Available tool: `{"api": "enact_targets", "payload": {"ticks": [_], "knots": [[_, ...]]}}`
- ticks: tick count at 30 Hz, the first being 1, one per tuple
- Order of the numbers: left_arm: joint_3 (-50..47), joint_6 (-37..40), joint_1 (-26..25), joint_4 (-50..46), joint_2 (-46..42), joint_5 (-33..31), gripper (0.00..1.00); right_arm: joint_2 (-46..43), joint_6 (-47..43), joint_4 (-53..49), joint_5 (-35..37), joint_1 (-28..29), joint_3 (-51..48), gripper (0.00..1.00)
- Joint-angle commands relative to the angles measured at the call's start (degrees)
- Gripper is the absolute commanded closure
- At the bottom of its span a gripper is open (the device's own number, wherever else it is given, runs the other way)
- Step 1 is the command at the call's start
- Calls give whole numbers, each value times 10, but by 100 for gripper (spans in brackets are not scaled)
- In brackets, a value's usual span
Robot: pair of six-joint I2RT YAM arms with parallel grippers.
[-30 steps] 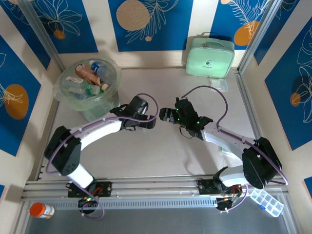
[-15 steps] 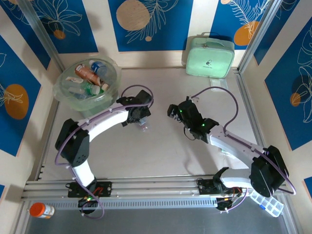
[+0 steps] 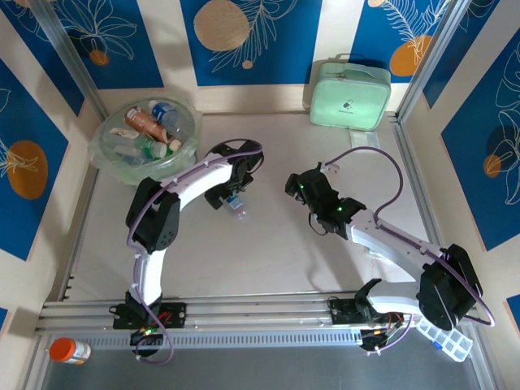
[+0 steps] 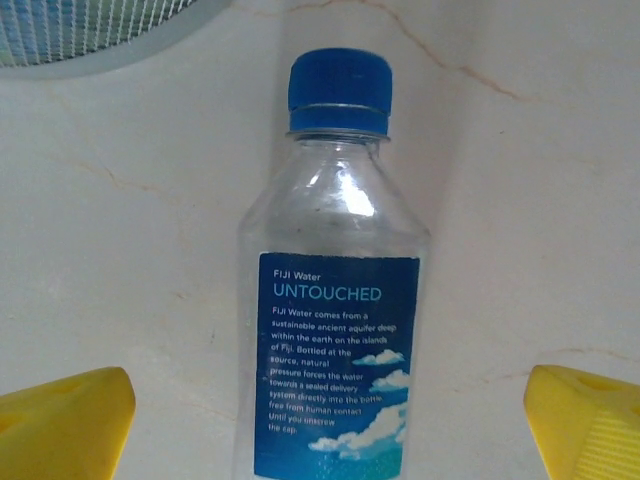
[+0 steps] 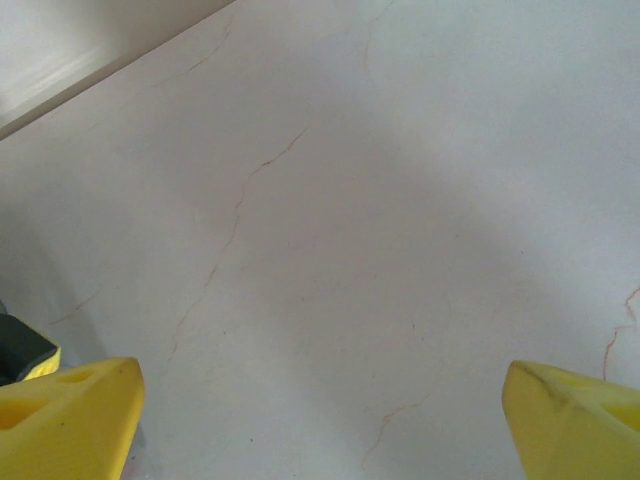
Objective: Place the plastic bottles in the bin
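While left gripper (image 4: 322, 425) gapes wide, bottle (image 4: 335, 250) labelled FIJI Water, UNTOUCHED, right gripper (image 5: 320, 420) released.

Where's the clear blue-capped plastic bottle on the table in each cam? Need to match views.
Top external: clear plastic bottle with blue cap, centre-left on the pale veined tabletop, at the left gripper.
Left wrist: centre frame, cap up, between open yellow fingertips.
Right wrist: veined tabletop under the open right gripper.
Shared landmark: the veined tabletop.
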Motion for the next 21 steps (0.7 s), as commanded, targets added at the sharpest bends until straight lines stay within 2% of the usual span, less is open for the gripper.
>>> {"api": "enact_targets", "payload": {"ticks": [1, 6, 17, 21], "knots": [[9, -36, 8, -33, 16, 5, 0, 2, 12, -4, 18, 4, 3, 7], [-15, -39, 16, 1, 26, 23, 5, 3, 8, -2, 17, 5, 3, 8], [-56, -46, 17, 51, 23, 41, 24, 7, 8, -3, 24, 9, 6, 7], [-62, -42, 18, 65, 26, 51, 34, 9, 6, -2, 24, 10, 7, 7]]}}
